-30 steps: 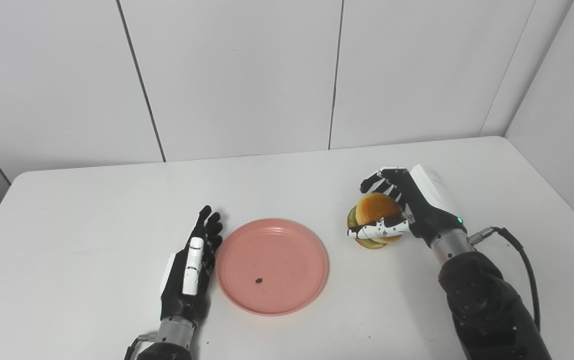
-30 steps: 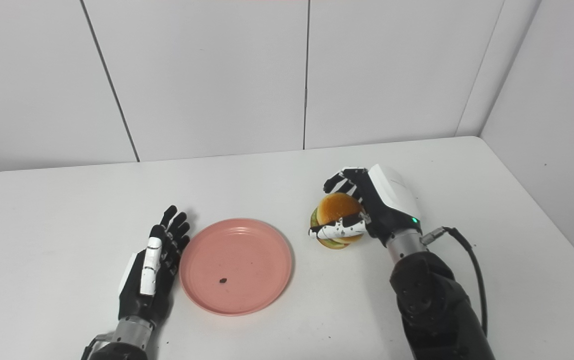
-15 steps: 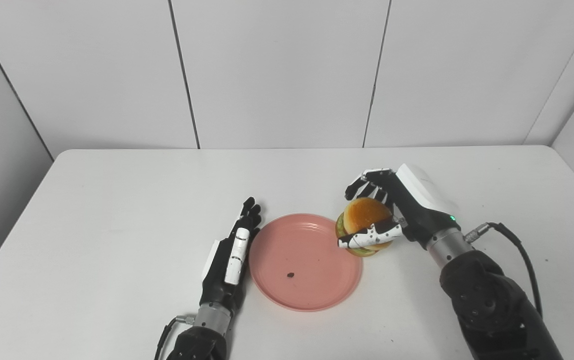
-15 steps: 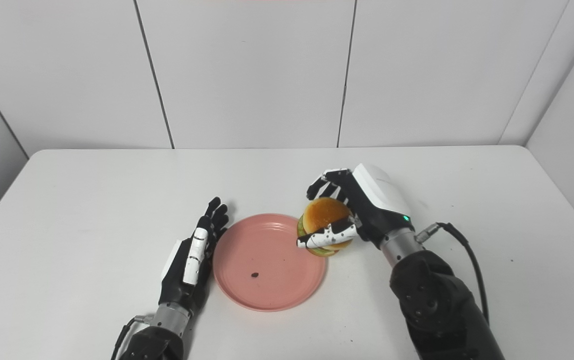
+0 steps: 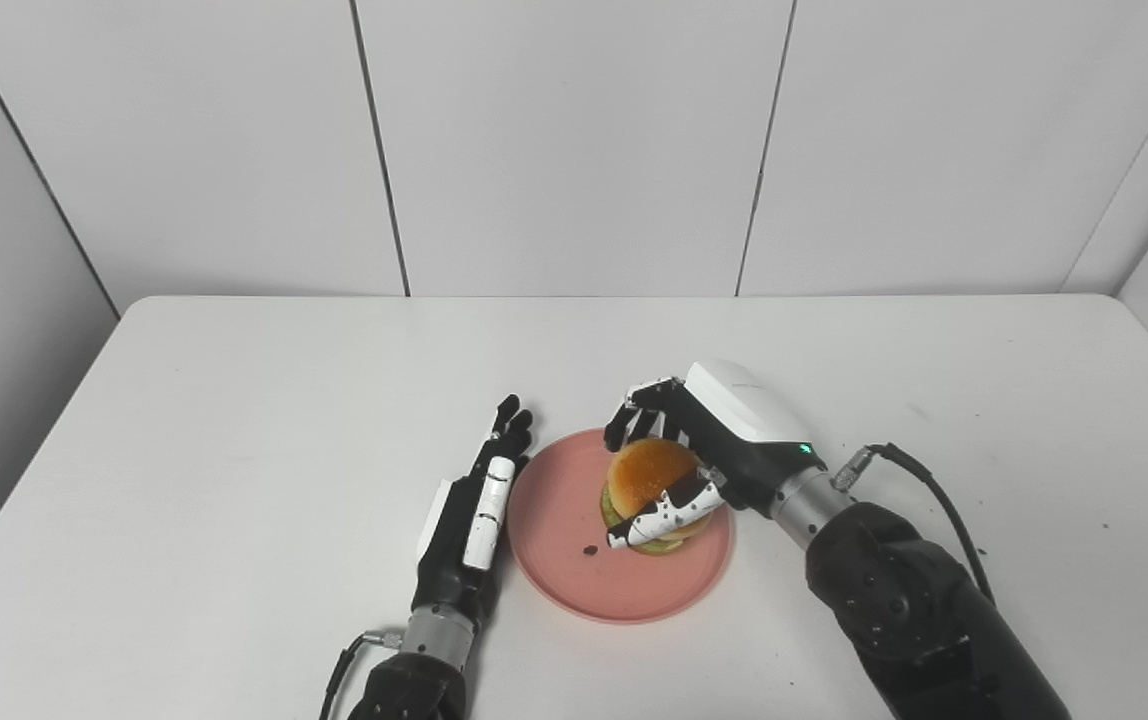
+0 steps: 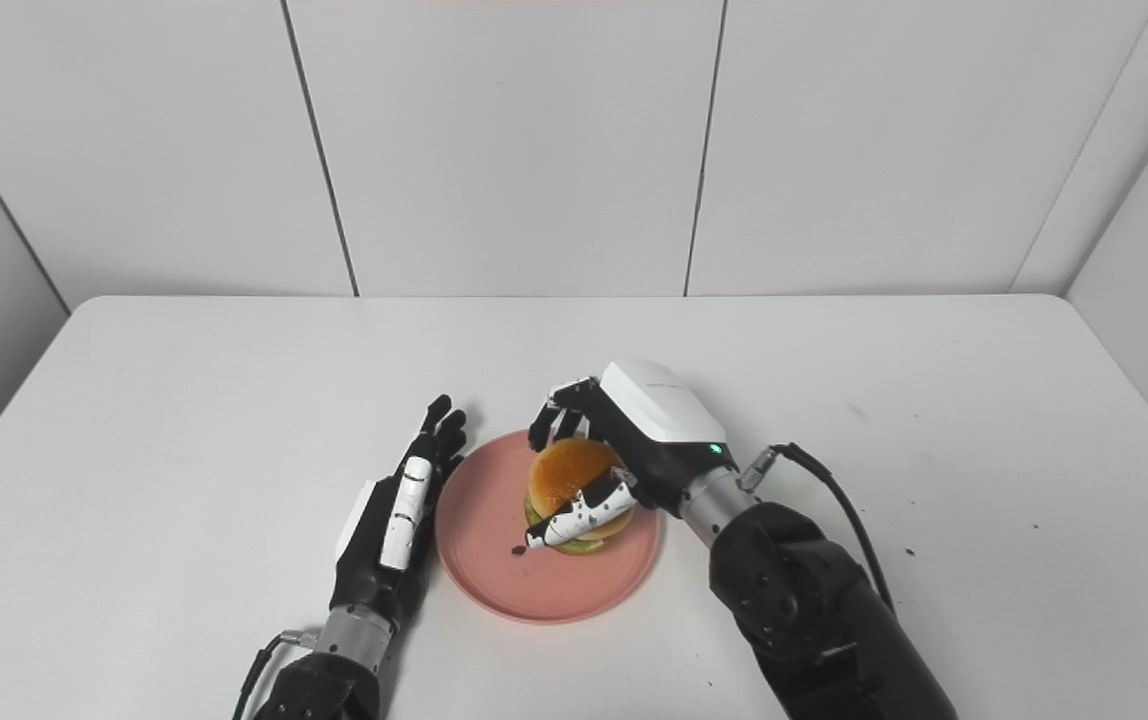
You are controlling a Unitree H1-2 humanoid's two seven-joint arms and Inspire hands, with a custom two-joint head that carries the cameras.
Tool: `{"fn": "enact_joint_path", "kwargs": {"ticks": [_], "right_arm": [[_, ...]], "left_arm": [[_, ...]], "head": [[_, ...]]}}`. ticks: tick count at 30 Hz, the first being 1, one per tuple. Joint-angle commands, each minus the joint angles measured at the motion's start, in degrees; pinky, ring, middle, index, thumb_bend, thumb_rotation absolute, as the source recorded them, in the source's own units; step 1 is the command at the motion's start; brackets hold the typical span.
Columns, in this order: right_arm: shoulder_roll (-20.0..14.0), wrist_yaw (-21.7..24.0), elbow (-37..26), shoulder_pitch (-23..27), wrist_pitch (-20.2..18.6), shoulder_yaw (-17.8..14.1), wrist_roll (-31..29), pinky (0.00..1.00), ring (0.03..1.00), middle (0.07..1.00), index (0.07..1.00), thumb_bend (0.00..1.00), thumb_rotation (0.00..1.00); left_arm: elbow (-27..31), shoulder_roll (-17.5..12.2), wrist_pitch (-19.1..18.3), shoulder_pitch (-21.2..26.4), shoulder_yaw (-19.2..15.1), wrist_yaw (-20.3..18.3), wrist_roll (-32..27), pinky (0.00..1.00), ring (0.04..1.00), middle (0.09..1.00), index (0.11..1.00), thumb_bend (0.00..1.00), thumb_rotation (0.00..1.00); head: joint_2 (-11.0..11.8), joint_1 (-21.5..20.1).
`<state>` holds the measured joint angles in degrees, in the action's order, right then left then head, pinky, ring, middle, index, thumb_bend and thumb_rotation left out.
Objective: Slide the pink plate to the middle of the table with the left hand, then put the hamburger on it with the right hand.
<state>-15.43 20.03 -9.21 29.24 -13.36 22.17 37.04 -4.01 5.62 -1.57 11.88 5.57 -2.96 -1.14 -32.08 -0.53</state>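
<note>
The pink plate (image 5: pixel 574 580) lies near the front middle of the white table (image 5: pixel 234 400). Over its right half is the hamburger (image 5: pixel 650 480), orange bun on top, green lettuce below. My right hand (image 5: pixel 709 445) is shut on the hamburger, fingers behind it and the thumb across its front. Whether the hamburger rests on the plate or hangs just above it, I cannot tell. My left hand (image 5: pixel 474 510) lies flat and open against the plate's left rim, fingers straight and pointing away from me.
A small dark crumb (image 5: pixel 590 549) lies on the plate just left of the hamburger. A few dark specks dot the table at the right (image 5: pixel 979 548). White wall panels (image 5: pixel 574 150) rise behind the table's far edge.
The camera has swung, shifting the whole picture. My right hand has carried the hamburger left, from beside the plate to over its right half. The left hand stays at the plate's left rim.
</note>
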Motion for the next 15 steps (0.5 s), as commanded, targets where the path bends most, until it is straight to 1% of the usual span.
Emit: {"fn": "enact_joint_path", "kwargs": {"ticks": [1, 6, 10, 13, 14, 15], "right_arm": [[-0.06, 0.35, 0.15, 2.95, 2.00, 0.44, 0.84, 0.15, 0.202, 0.469, 0.484, 0.52, 0.00], [0.28, -0.49, 4.06, 3.80, 3.13, 1.78, 2.37, 0.21, 0.266, 0.471, 0.486, 0.52, 0.00], [0.39, -0.78, 5.27, 3.96, 3.22, 2.31, 3.39, 0.19, 0.257, 0.471, 0.487, 0.52, 0.00], [0.29, -1.40, 5.82, 3.73, 4.08, 2.64, 3.68, 0.17, 0.242, 0.470, 0.487, 0.52, 0.00], [0.03, -1.43, 6.13, 3.75, 4.66, 2.95, 3.96, 0.17, 0.241, 0.470, 0.487, 0.52, 0.00], [-0.13, -1.41, 6.35, 3.77, 5.09, 3.14, 4.18, 0.19, 0.263, 0.471, 0.487, 0.52, 0.00]], "left_arm": [[0.63, 0.77, -1.44, -0.50, 0.45, -0.10, -0.25, 1.00, 0.998, 0.984, 0.969, 0.68, 1.00], [0.80, 0.57, -0.79, -0.57, 0.59, -0.24, 0.12, 1.00, 0.993, 0.980, 0.969, 0.66, 1.00], [1.32, 0.53, -1.32, -0.81, 0.73, 0.09, 0.71, 0.99, 0.984, 0.974, 0.965, 0.66, 1.00], [1.71, 0.67, -1.84, -1.02, 0.68, 0.25, 0.69, 1.00, 0.982, 0.970, 0.962, 0.67, 1.00], [1.75, 0.68, -1.62, -1.07, 0.73, 0.25, 0.69, 1.00, 0.982, 0.970, 0.962, 0.67, 1.00], [1.78, 0.67, -1.46, -1.10, 0.77, 0.24, 0.70, 0.99, 0.982, 0.971, 0.962, 0.66, 1.00]], "head": [[0.05, 0.09], [-0.05, 0.15], [0.09, 0.12], [0.02, 0.01], [-0.02, 0.10], [-0.02, 0.10]]}}
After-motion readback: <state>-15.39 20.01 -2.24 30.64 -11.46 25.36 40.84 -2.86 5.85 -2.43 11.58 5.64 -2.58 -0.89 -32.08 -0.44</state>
